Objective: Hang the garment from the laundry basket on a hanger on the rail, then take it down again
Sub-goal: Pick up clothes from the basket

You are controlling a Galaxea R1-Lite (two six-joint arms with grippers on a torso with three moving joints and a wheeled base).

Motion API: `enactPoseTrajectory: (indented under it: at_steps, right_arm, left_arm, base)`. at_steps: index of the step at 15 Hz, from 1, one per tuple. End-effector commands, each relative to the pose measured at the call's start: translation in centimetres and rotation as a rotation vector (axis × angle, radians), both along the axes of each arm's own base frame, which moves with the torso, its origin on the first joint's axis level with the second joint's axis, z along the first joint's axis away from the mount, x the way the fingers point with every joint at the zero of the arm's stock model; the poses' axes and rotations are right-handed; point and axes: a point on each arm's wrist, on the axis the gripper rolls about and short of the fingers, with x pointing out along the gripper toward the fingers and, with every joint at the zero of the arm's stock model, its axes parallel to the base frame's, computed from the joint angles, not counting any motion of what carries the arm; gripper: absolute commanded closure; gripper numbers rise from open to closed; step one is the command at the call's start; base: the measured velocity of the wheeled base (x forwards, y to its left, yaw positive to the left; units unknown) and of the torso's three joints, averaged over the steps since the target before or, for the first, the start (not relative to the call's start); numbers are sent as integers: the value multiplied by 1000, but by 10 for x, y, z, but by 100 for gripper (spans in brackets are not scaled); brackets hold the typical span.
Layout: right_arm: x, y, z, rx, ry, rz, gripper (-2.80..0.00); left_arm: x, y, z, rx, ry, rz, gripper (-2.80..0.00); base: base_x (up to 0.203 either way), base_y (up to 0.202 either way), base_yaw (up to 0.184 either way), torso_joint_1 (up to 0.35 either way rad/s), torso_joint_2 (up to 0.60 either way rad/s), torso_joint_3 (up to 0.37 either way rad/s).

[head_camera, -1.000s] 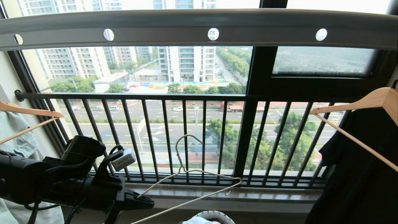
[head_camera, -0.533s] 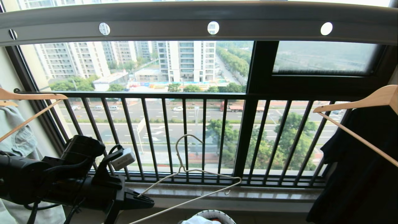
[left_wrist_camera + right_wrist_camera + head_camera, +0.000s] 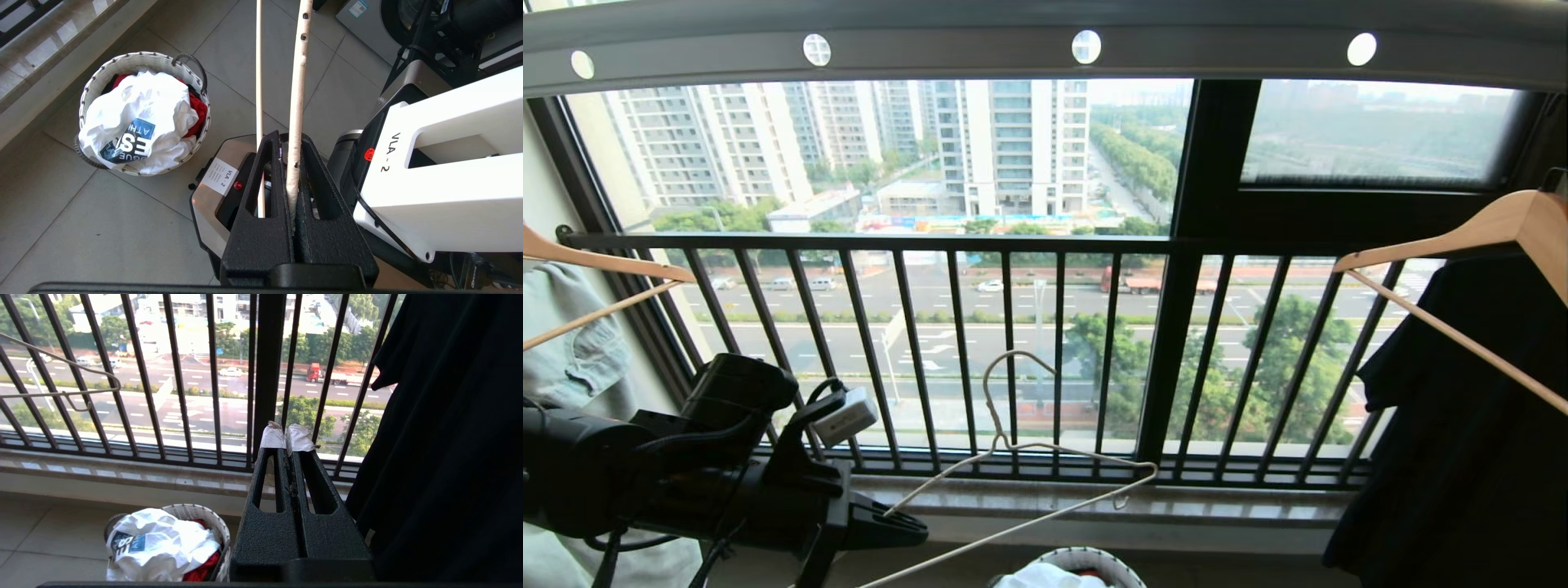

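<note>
T-shirt (image 3: pixel 137 122) lies crumpled, white, blue emblem up, in the basket (image 3: pixel 94 81). Left gripper (image 3: pixel 291 163) clamps the hanger (image 3: pixel 295 102); right gripper (image 3: pixel 291 443) is clenched empty.

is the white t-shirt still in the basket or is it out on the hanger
In the basket. The white T-shirt lies crumpled in the laundry basket; the hanger in the left gripper is bare.

the garment (image 3: pixel 139 122) lies in the laundry basket (image 3: pixel 122 61) on the floor, below the rail (image 3: pixel 1045 49).
</note>
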Motion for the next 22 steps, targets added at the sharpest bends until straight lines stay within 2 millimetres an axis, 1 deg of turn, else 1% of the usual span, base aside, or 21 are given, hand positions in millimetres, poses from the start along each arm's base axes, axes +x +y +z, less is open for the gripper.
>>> enactPoseTrajectory:
  at_steps: [1, 22]
  right_arm:
    - [0, 0, 0, -2, 1, 1, 0]
    - [0, 0, 0, -2, 1, 2, 0]
  left_arm:
    - [0, 0, 0, -3, -2, -3, 0]
    - [0, 0, 1, -4, -5, -3, 0]
  base:
    - [0, 0, 0, -120, 275, 143]
    - [0, 0, 0, -145, 322, 174]
